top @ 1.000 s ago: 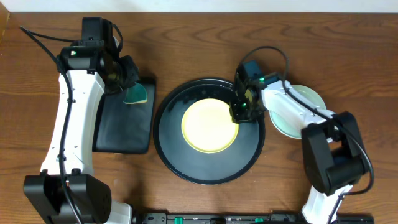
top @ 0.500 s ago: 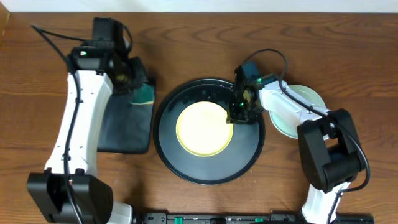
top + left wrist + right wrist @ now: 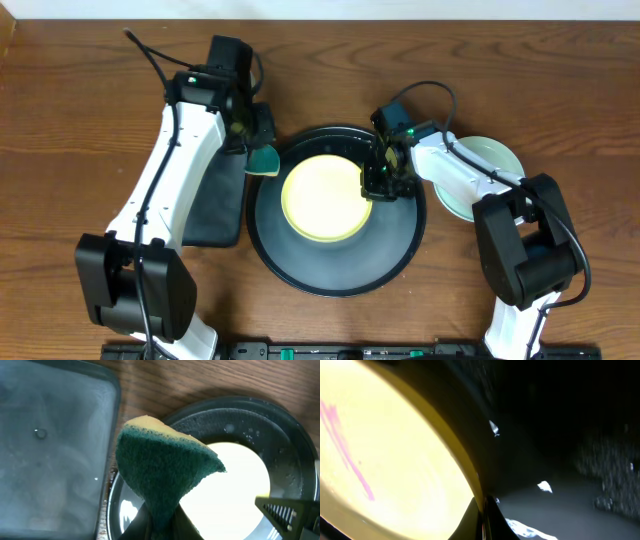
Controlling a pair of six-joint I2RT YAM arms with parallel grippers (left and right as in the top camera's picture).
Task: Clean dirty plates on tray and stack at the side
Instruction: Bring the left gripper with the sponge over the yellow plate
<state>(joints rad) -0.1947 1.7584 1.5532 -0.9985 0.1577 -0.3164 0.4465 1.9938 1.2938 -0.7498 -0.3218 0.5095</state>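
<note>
The pale yellow plate (image 3: 322, 197) lies in the large round black tray (image 3: 337, 268). It bears pink streaks in the right wrist view (image 3: 380, 460). My right gripper (image 3: 378, 184) is shut on the plate's right rim, also seen in the right wrist view (image 3: 481, 510). My left gripper (image 3: 256, 150) is shut on a green and yellow sponge (image 3: 165, 467) and holds it above the tray's left rim. The sponge (image 3: 264, 160) shows from overhead too. A pale mint-blue plate (image 3: 490, 160) lies right of the tray, partly hidden by my right arm. I cannot tell whether another plate lies under it.
A smaller rectangular black tray (image 3: 215, 205) lies left of the round tray, wet in the left wrist view (image 3: 50, 445). Water drops sit on the round tray (image 3: 285, 450). Brown wooden table all round.
My left arm has carried the sponge rightward from over the rectangular tray to the round tray's left rim. My right gripper has shifted the yellow plate slightly left.
</note>
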